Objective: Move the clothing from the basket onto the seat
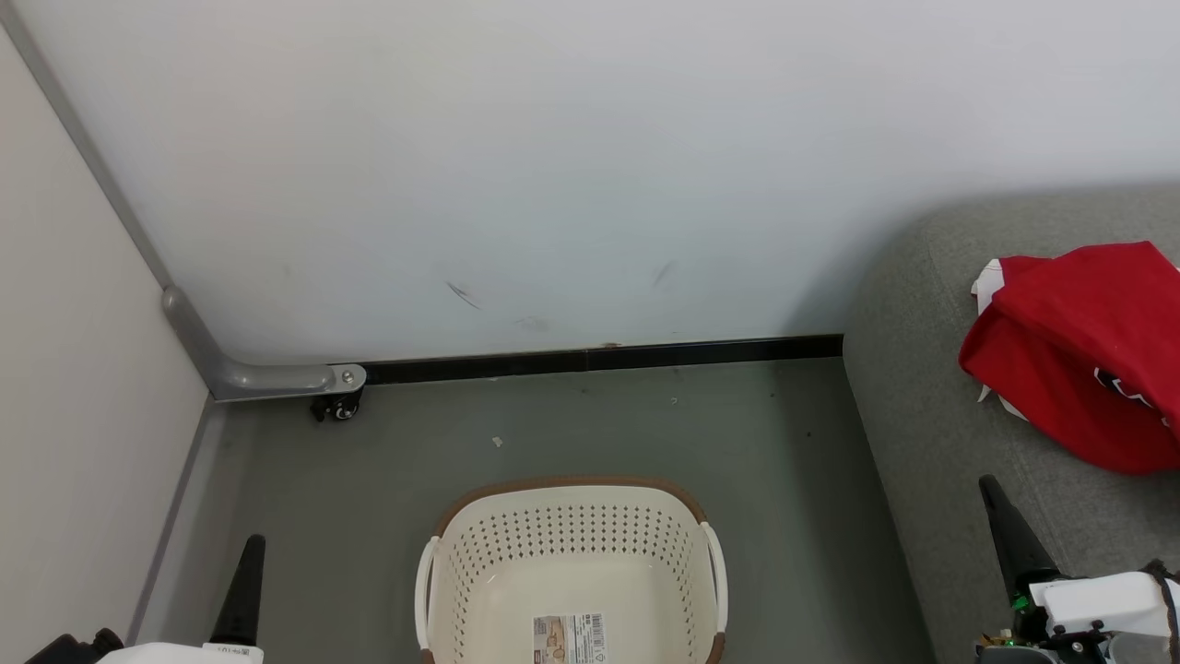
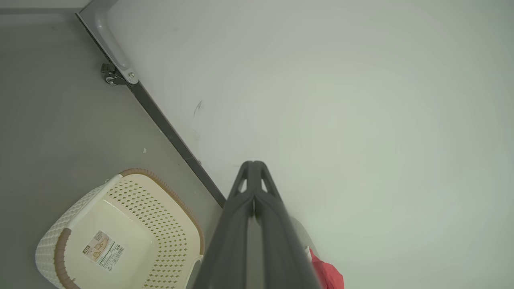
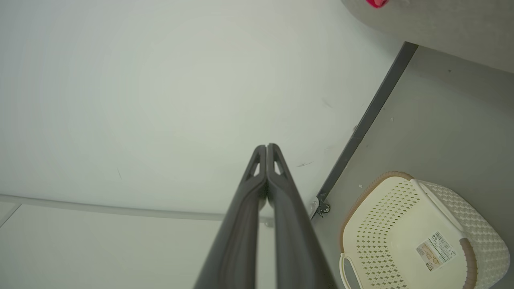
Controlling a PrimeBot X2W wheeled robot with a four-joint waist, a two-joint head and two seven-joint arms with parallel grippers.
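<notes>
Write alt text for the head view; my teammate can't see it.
The cream basket stands empty on the floor, only a paper label inside, while the red clothing lies heaped on the grey seat at right. The left gripper and right gripper sit shut and empty at the bottom corners.

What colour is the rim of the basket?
Brown rim on the cream-white basket; clearest in the head view.

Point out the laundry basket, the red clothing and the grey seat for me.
basket [image 1: 572, 539]: head view, on its perforated back wall.
clothing [image 1: 1079, 341]: head view, on the middle of the red fabric.
seat [image 1: 922, 387]: head view, on bare grey upholstery left of the clothing.
</notes>
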